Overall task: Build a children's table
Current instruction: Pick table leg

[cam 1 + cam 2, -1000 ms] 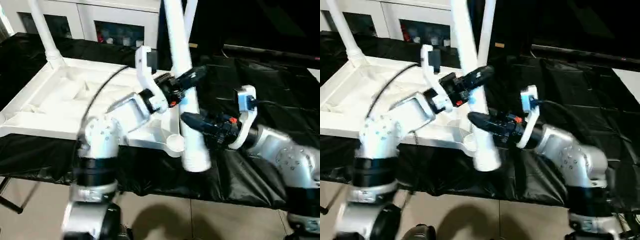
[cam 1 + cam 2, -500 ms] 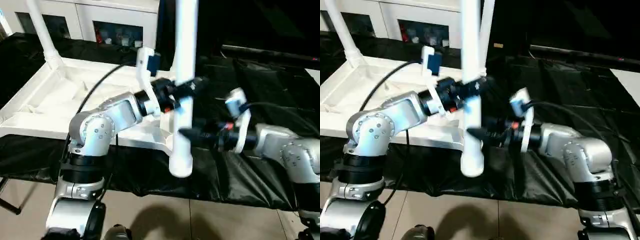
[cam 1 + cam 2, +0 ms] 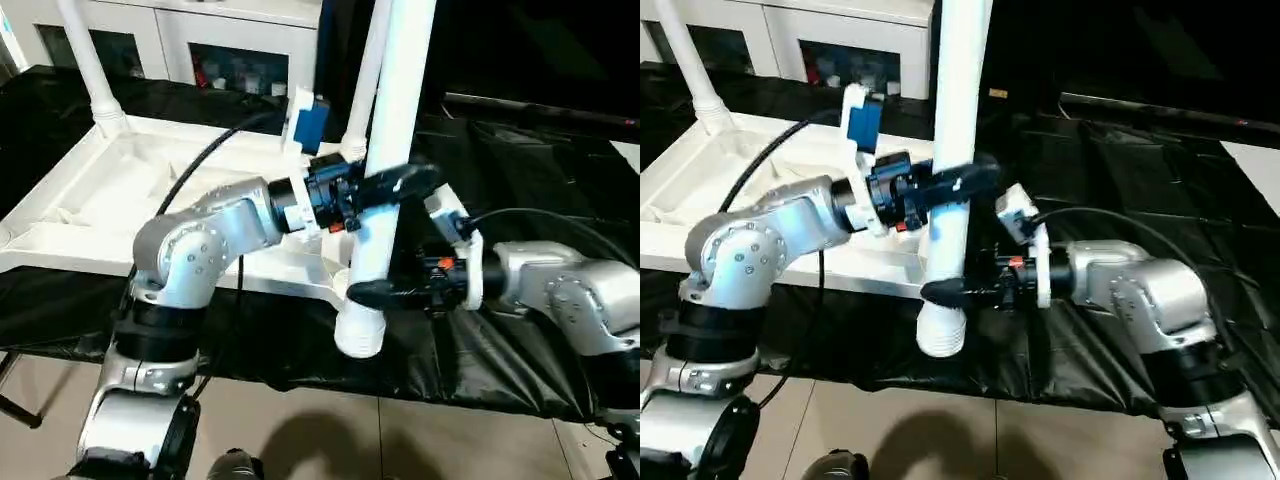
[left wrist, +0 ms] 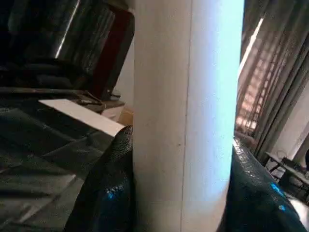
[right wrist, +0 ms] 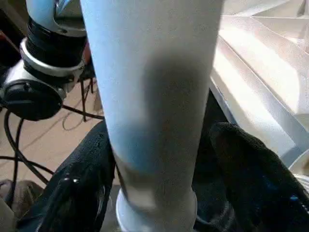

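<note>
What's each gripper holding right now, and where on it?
Only the left gripper holds the white table leg. The left gripper clamps its shaft partway up; the right gripper is open around it lower down, just above the flared end.

A black plastic sheet [image 3: 520, 170] drapes the surface before me, crinkled and shining. Behind it stands a white cabinet [image 3: 180, 30] with glass doors. Below the surface's near edge lies a pale tiled floor [image 3: 400, 440].
</note>
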### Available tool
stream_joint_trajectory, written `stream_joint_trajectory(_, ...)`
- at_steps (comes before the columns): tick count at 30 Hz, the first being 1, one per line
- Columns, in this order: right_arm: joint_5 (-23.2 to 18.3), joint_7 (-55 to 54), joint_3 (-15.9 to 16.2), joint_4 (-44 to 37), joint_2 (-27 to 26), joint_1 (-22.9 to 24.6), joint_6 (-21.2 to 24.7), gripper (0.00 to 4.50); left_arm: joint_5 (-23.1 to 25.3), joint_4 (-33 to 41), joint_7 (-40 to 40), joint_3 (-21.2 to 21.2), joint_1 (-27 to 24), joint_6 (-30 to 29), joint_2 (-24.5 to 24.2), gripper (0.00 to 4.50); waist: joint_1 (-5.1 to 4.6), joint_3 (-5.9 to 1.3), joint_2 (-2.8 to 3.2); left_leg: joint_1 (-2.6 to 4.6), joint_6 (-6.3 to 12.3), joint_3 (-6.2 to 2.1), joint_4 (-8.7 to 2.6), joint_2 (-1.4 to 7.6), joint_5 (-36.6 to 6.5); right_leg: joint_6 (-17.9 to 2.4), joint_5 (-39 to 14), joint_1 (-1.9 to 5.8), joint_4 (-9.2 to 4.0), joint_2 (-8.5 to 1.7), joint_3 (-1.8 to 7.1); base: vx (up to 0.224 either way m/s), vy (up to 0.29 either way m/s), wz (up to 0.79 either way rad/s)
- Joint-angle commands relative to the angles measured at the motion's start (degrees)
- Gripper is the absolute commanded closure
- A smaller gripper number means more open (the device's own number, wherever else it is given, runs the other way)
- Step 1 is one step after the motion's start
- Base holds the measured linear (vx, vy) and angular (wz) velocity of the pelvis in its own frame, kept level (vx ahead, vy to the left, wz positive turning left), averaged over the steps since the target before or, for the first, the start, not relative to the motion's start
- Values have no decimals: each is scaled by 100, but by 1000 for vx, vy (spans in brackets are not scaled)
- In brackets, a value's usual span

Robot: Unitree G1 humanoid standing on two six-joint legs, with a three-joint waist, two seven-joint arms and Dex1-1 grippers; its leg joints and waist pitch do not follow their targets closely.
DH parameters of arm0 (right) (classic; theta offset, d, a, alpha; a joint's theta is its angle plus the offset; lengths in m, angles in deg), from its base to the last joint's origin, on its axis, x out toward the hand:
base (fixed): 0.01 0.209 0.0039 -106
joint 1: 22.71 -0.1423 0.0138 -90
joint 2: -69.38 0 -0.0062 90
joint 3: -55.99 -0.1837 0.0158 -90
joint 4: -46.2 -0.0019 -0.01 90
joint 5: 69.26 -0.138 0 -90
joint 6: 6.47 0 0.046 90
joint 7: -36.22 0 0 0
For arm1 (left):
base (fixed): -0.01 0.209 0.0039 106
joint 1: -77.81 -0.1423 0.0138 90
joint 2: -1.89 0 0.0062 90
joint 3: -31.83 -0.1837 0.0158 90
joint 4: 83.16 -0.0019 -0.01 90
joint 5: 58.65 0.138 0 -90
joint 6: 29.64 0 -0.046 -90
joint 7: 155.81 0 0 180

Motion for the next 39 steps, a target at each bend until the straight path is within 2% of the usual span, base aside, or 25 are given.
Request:
stream_joint_trajectory(1,116,-20,53,109,3,-26,-62,129,-44,55,38,-27,141,69,51,271,-24,-501,-176,255,-459,-56,-399,114,-1749,-851,-1952,150,-455,-218,117,0,0,0)
stream_joint_trajectory(2,121,-14,51,107,-13,-21,-68,129,-46,63,33,-27,137,69,53,271,-2,-508,-143,254,-444,-65,-391,110,-1690,-859,-1943,160,-425,-233,116,0,0,0)
stream_joint_trajectory(3,121,-14,51,107,-13,-21,-68,129,-46,63,33,-27,137,69,53,271,-3,-497,-99,259,-442,-63,-393,115,-1697,-849,-1989,134,-442,-237,125,0,0,0)
stream_joint_trajectory(6,124,-6,56,122,-82,-3,-98,129,-58,39,-8,0,149,84,85,271,-12,-502,-107,278,-495,-67,-400,119,-1795,-846,-1939,127,-440,-218,119,0,0,0)
stream_joint_trajectory(14,106,-12,30,213,-160,18,-98,129,-13,7,14,1,173,84,108,271,-5,-513,-119,270,-498,-70,-402,114,-1780,-852,-1885,139,-432,-216,117,0,0,0)
stream_joint_trajectory(15,98,-17,25,216,-168,27,-77,155,-2,20,29,-16,165,85,98,271,-2,-513,-101,271,-504,-75,-405,115,-1784,-859,-1861,139,-426,-216,117,0,0,0)
stream_joint_trajectory(28,92,-6,34,281,-184,57,-25,248,126,2,83,-111,162,138,9,271,-4,-518,-117,279,-545,-81,-411,115,-1911,-846,-1902,136,-433,-211,113,0,0,0)
stream_joint_trajectory(29,97,-8,34,288,-188,63,-29,252,179,7,88,-138,159,193,-4,236,-5,-518,-119,275,-544,-81,-412,114,-1892,-843,-1880,137,-433,-213,113,0,0,0)
stream_joint_trajectory(31,106,-29,32,298,-203,89,-38,256,315,-36,-47,-151,182,313,32,201,1,-517,-108,284,-556,-84,-415,119,-1927,-836,-1912,130,-436,-216,113,0,0,0)
stream_joint_trajectory(33,119,-99,7,312,-243,113,-52,257,278,-149,-142,-21,251,381,118,198,1,-516,-116,280,-564,-82,-415,118,-1948,-829,-1906,130,-439,-214,115,0,0,0)
stream_joint_trajectory(37,119,-174,-44,316,-299,142,-99,260,323,-190,-174,95,292,649,177,155,3,-523,-112,275,-571,-92,-419,116,-1970,-833,-1877,138,-447,-219,107,0,0,0)
stream_joint_trajectory(38,110,-252,-108,326,-364,170,-159,261,336,-233,-267,242,321,932,300,153,10,-525,-78,276,-578,-99,-424,119,-1960,-855,-1803,144,-434,-221,107,0,0,0)
stream_joint_trajectory(39,110,-252,-108,326,-364,170,-159,261,336,-233,-267,242,321,932,300,153,5,-521,-91,276,-573,-87,-421,119,-1976,-867,-1789,134,-454,-220,114,0,0,0)
